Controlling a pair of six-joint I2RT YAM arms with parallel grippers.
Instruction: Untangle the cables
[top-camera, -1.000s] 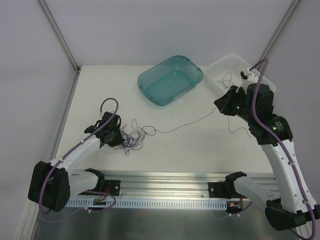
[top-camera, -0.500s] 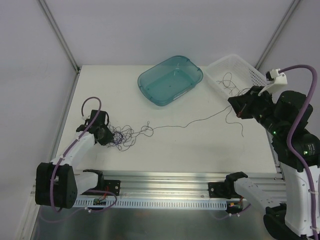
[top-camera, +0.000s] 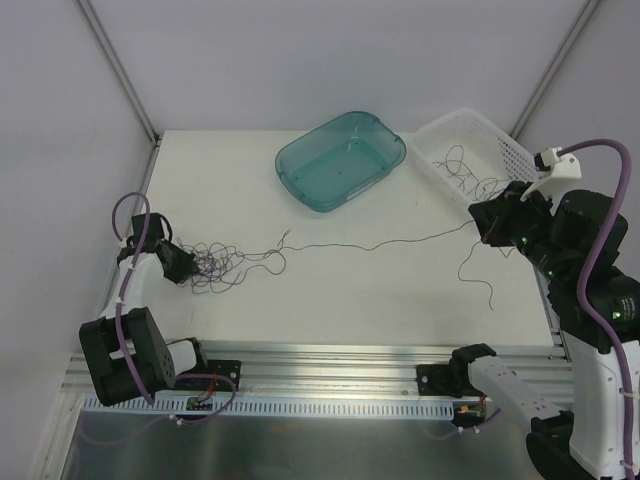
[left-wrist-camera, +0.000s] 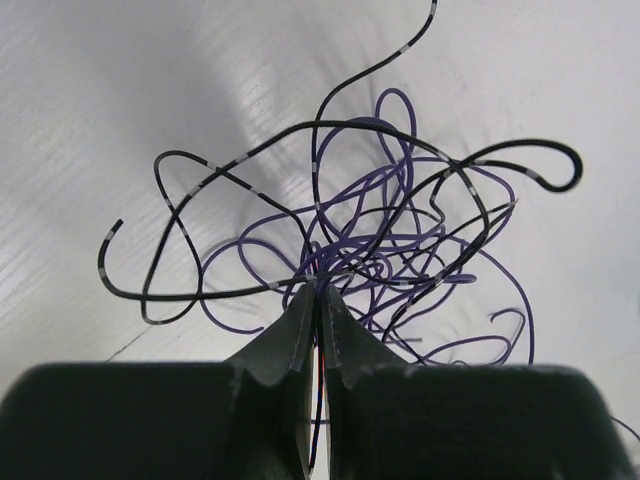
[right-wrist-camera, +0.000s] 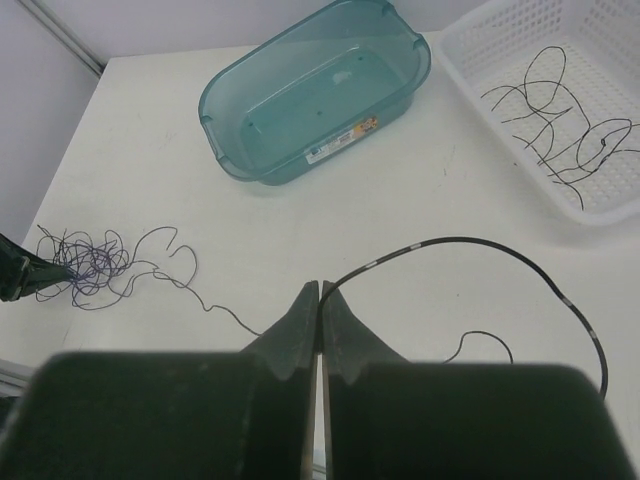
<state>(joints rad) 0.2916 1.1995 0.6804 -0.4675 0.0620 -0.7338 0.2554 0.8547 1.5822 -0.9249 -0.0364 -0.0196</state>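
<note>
partly done: some cables (top-camera: 465, 170) lie freed in the white basket (top-camera: 520, 150), yet the left end effector (top-camera: 180, 266) pinches the knotted tangle (top-camera: 215, 268) on the surface (top-camera: 350, 295) while the right end effector (top-camera: 487, 225) grips one black strand (top-camera: 380, 243).

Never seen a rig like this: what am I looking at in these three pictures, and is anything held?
Two robot arms stand at the near edge of the table. One picture looks down from above and behind them; the other two come from cameras on each wrist, dark fingers at the bottom. The left gripper is shut on a purple-and-black tangle of cables. The right gripper is shut on one black cable stretched from that tangle. Beyond lie an empty teal tub and a white basket holding loose cables.
</note>
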